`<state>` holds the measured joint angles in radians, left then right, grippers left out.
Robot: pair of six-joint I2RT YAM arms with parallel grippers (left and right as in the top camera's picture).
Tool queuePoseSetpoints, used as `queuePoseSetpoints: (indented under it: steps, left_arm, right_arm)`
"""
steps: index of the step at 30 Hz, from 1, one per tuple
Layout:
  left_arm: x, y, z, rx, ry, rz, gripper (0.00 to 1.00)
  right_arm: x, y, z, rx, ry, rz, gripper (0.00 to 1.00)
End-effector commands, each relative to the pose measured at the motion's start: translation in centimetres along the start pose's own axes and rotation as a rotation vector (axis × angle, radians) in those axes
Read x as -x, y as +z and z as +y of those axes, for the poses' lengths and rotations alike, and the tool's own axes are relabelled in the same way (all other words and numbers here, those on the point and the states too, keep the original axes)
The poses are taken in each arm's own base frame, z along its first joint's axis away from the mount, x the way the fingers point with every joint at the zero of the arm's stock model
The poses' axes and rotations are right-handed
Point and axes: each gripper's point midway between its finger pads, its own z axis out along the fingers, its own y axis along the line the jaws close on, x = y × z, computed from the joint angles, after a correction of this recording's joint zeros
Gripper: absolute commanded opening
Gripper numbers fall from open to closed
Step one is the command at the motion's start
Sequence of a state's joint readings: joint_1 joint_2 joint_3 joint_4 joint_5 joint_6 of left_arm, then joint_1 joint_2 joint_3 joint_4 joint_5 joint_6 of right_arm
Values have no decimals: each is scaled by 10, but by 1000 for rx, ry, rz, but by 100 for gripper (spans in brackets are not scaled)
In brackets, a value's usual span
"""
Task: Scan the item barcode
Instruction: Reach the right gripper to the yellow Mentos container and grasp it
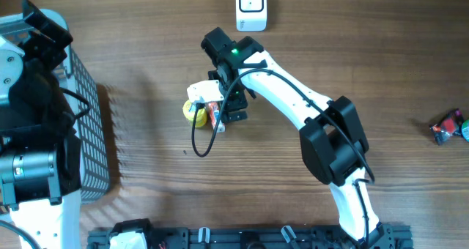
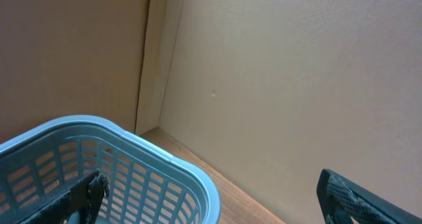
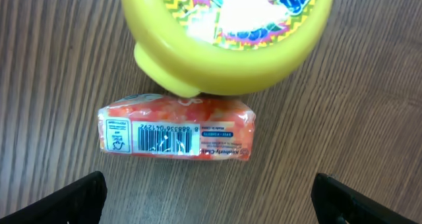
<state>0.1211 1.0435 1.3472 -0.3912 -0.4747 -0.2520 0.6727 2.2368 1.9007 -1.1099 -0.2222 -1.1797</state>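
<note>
An orange packet [image 3: 177,136] lies flat on the wooden table, its white barcode label [image 3: 165,138] facing up. A round yellow container [image 3: 227,36] touches its far side. My right gripper [image 3: 211,204] hangs open just short of the packet, one dark fingertip at each lower corner and only bare wood between them. From overhead, the right gripper [image 1: 233,110] is beside the packet [image 1: 215,116] and the yellow container [image 1: 194,114]. My left gripper [image 2: 214,204] is open and empty over the basket, far from the packet.
A pale blue mesh basket [image 1: 91,117] stands at the left edge under the left arm [image 1: 29,95]. A white device [image 1: 251,7] sits at the back centre. A small dark wrapped item [image 1: 447,127] lies at the far right.
</note>
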Motion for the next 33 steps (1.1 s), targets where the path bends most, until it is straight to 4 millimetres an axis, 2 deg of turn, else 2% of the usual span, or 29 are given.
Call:
queuePoseSetpoints:
  steps: [1, 6, 9, 14, 19, 27, 28, 31, 33]
  left_arm:
    - [2, 1, 5, 23, 10, -10, 100]
    - [2, 1, 5, 23, 10, -11, 100]
    - [1, 2, 4, 23, 11, -10, 100]
    - [-6, 11, 2, 29, 21, 9, 100]
    - [-5, 11, 2, 28, 47, 5, 100]
    - [-5, 11, 2, 28, 46, 5, 100]
    - [-5, 11, 2, 28, 46, 5, 100]
    - [-5, 11, 2, 28, 46, 5, 100]
    - [-5, 11, 2, 28, 46, 5, 100]
  right_arm:
    - [-3, 13, 2, 21, -6, 18, 100]
    - [-4, 42, 12, 56, -5, 36, 100]
    - [0, 44, 18, 68, 6, 41, 100]
    - [-3, 44, 17, 61, 22, 58, 100]
    - [0, 45, 17, 63, 58, 45, 100]
    - [21, 43, 26, 122, 116, -75, 100]
    - [23, 43, 27, 127, 117, -86, 99]
    - [24, 43, 27, 132, 142, -91, 85]
    - [24, 43, 28, 134, 143, -90, 82]
